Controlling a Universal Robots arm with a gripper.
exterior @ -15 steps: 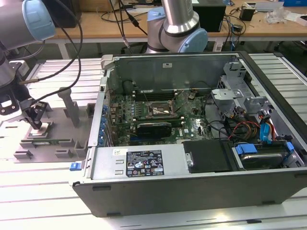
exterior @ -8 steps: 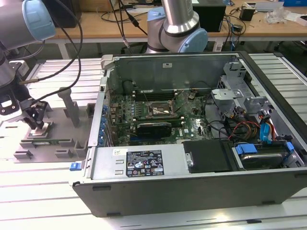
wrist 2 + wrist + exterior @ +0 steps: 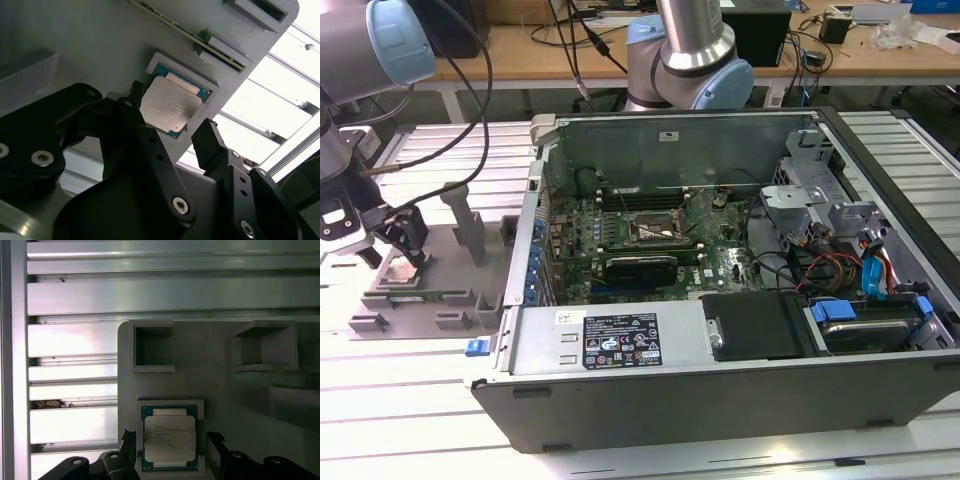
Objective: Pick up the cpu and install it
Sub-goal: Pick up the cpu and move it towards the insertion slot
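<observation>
- Where the gripper [image 3: 171, 442] shows in both wrist views, its fingers [image 3: 210, 142] stand wide, one on either side of the cpu [image 3: 169, 437]. A gap shows between each finger and the chip, and they hold nothing.
- The cpu lies flat with its silver top up in a shallow square nest of a grey holder [image 3: 210, 380]. Its green rim shows round the metal lid.
- In the first wrist view, two open box-shaped pockets [image 3: 152, 347] of the holder stand apart from the cpu.
- In the second wrist view, a thin stick [image 3: 190, 35] lies on edge in a slot of the holder, near the cpu's nest.
- In the exterior view, the gripper hangs low over the holder at the exterior view's left. The arm [image 3: 380, 40] rises from it into the upper left of the frame.
- The holder rests on a ribbed metal worktop [image 3: 420, 420].
- An open computer case [image 3: 720, 400] lies on the worktop just beside the holder, taking the middle and the exterior view's right.
- Inside the case, the board's socket [image 3: 655, 232] sits near the middle of the frame, well apart from the cpu.
</observation>
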